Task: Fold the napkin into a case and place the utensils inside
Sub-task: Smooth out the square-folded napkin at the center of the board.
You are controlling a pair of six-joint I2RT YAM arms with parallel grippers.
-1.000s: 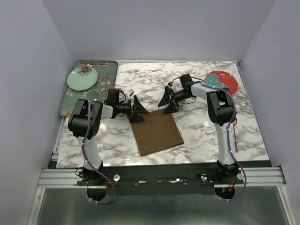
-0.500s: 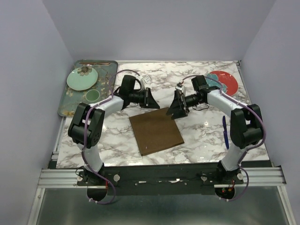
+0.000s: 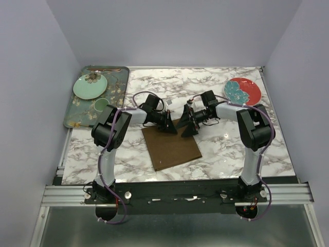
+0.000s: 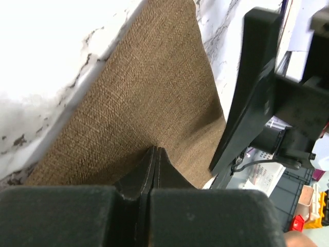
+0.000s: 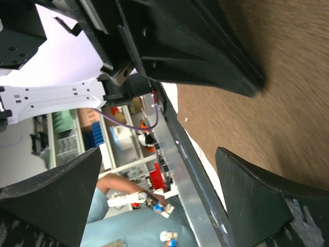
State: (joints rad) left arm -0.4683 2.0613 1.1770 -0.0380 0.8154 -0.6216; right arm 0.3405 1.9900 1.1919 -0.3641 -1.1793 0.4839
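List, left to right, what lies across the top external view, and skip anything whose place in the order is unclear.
In order: green floral tray → left gripper → right gripper → red plate. The napkin is left out, since its width takes in both grippers' positions.

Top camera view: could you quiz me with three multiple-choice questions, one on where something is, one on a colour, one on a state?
1. Where is the red plate? A far right corner of the table B near left corner C dead centre
2. What colour is the napkin? A blue B brown C white
3. How do the left arm's jaws stand? A wide open B shut C out of view
Answers: 1 A, it sits by the far right edge. 2 B, plain brown cloth. 3 B, pressed together at the napkin's edge.
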